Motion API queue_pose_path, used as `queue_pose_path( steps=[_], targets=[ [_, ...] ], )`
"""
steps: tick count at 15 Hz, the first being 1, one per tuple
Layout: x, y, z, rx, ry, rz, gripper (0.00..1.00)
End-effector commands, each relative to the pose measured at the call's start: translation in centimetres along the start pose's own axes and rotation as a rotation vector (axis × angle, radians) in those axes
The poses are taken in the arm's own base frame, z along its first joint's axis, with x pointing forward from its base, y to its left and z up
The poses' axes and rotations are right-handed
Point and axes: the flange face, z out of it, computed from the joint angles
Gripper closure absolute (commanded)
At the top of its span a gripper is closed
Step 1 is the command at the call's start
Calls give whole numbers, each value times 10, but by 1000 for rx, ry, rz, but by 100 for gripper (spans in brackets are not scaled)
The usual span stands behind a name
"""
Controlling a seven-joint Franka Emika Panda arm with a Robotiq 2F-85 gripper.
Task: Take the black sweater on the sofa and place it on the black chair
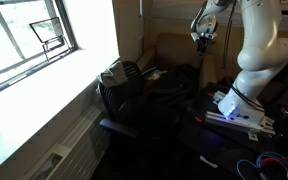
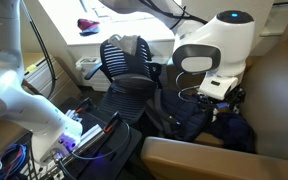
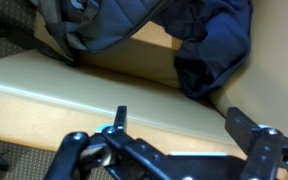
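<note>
Tan sofa bears the rumpled black sweater; the hand hangs spread above; daylight fills the window.

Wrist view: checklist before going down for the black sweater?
1. Gripper open: ok, jaws stand wide apart.
2. Gripper empty: ok, nothing between the fingers.
3. Black sweater in sight: ok, rumpled on the sofa at the top of the wrist view.
4. Jaws lined up on the sweater: not ok, bare sofa cushion lies between them and the cloth is further ahead.
5. Contact with the sweater: not ok, the fingers are apart from it.
6. Black chair seat free: ok, seen empty in the second exterior view.
</note>
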Motion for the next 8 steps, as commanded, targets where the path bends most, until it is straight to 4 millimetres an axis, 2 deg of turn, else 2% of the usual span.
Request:
queue_pose_path(
  steps=[1, 4, 8],
  targets=[
    [0, -1, -2, 2, 0, 2, 0],
    [1, -5, -14, 29, -19, 15, 0],
    [-28, -38, 34, 87, -63, 290, 0]
  ],
)
